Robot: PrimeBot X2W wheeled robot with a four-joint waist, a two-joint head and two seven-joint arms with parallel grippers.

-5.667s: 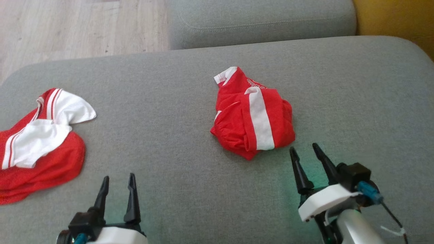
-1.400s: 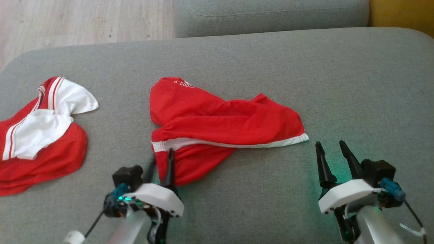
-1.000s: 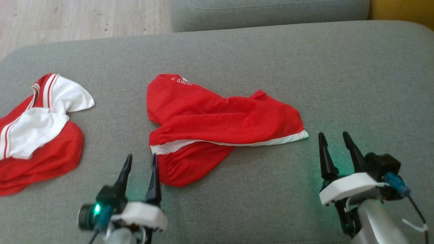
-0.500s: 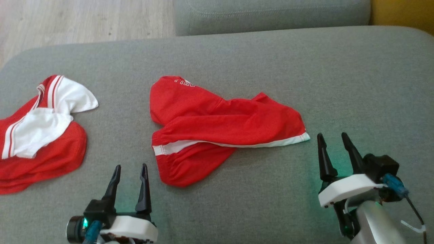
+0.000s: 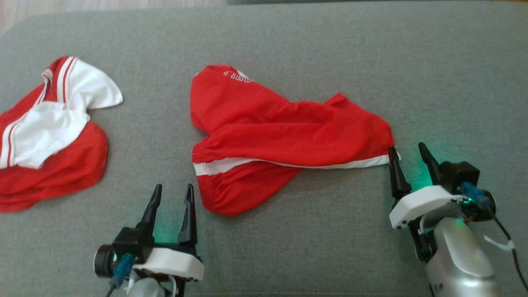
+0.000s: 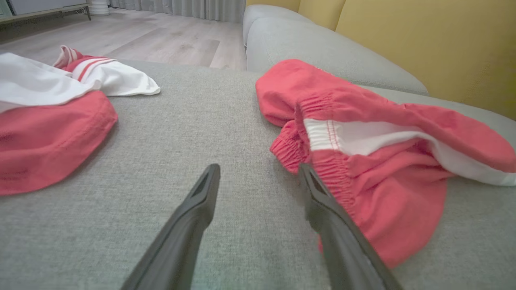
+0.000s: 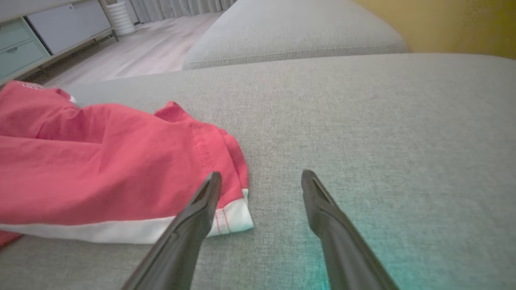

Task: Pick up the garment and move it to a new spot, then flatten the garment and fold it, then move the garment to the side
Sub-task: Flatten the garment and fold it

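Red shorts [image 5: 288, 136], the task's garment, lie opened out across the middle of the grey sofa cushion [image 5: 330, 49], a white band [image 5: 288, 164] running along the near edge from the gathered waistband [image 6: 318, 133] at the robot's left to the hem corner [image 7: 236, 219] at its right. A few seconds earlier the same garment sat as a compact bundle further to the right; it now lies at a new spot and is roughly spread, so the move appears done and the flattening is in hand. Folds and a doubled-under lobe at the near left remain, so it is not yet flat. The left gripper [image 5: 173, 186], which a moment ago reached to the waistband, has drawn back and stands just beside that lobe, jaws wide and empty; in the left wrist view [image 6: 259, 167] one finger lies against the edge of the cloth while the other is over bare cushion. The right gripper [image 5: 407, 146], also spread wide and holding nothing, has closed in on the hem corner, and in its wrist view [image 7: 262, 174] one finger overlaps the white edge. Both are thus placed, it seems, for grasping opposite ends and pulling the cloth taut. The head camera has tilted down meanwhile. A second red-and-white garment [image 5: 49, 136] lies well apart at the far left.
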